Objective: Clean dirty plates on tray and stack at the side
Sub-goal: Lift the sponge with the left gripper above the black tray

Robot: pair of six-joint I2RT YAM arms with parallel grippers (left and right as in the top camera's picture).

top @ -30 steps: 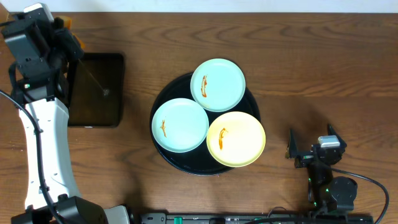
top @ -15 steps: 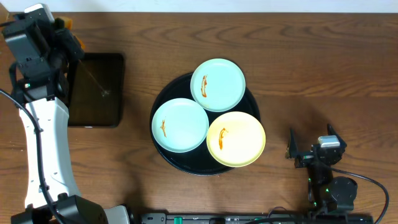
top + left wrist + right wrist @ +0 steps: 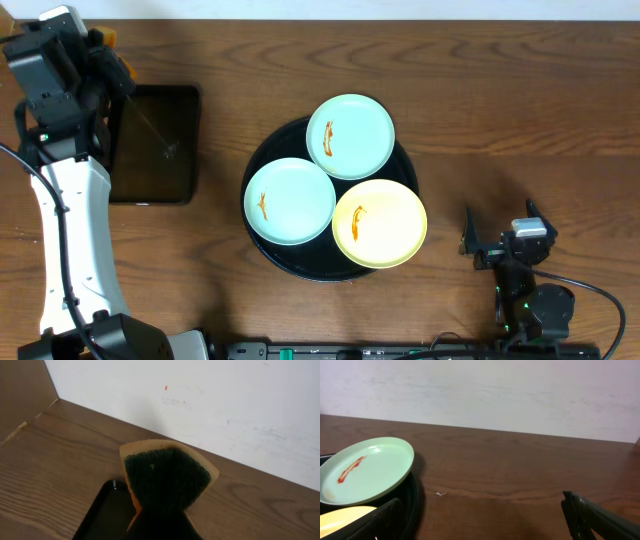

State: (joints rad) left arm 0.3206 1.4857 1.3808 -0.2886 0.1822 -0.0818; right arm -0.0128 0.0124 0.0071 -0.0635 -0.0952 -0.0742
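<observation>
Three small round plates lie on the large round glossy black tray (image 3: 305, 262) at the middle of the brown wooden table (image 3: 520, 110): a pale mint-blue plate (image 3: 350, 136) at the far side, a second pale mint-blue plate (image 3: 290, 201) at the left, and a pale yellow plate (image 3: 379, 223) at the near right. An orange-brown sauce smear is seen on each, so no plate is judged to be cleaned, and none is stacked beside the tray.

The left gripper (image 3: 161, 522) is raised at the far left, beside the smaller rectangular black tray (image 3: 155, 145), and is closed around an orange sponge with a dark green scouring face (image 3: 167, 480). The right gripper (image 3: 481, 500) is parked at the near right, its fingers spread wide with nothing between them.

The whole task is judged to remain: the sponge is to be brought to the plates, each is to be wiped, and all three are to be stacked at the side.
</observation>
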